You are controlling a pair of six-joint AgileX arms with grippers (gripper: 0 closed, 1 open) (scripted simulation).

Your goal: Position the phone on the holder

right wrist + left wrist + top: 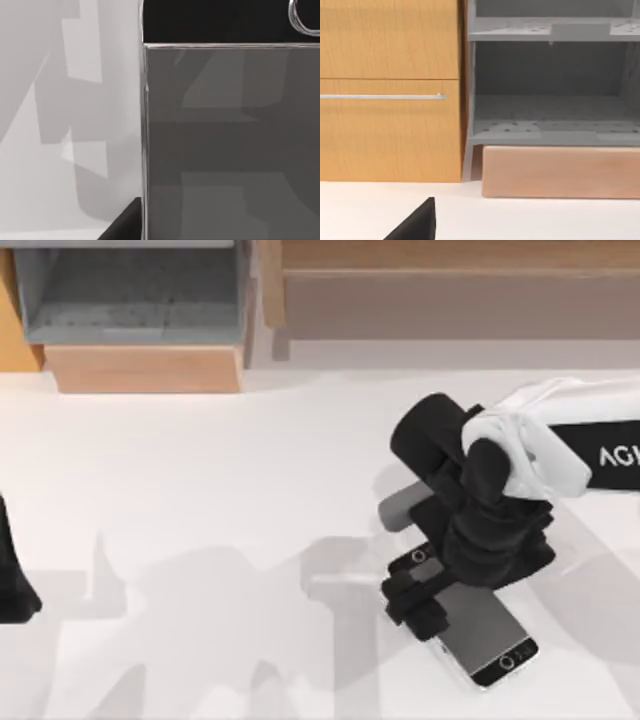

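Observation:
The phone lies flat on the white table at the lower right, its grey screen up and a black end band with a round mark toward the front. My right gripper reaches down over its far end and is shut on the phone across its width. In the right wrist view the phone is very close, and one dark finger rests against its silver rim. A grey and dark holder peeks out from under the right arm, just behind the phone. My left gripper sits parked at the table's left edge.
A wooden cabinet with a grey open shelf stands at the back left, and a long wooden unit runs along the back right. The left wrist view faces that shelf and a wooden drawer front.

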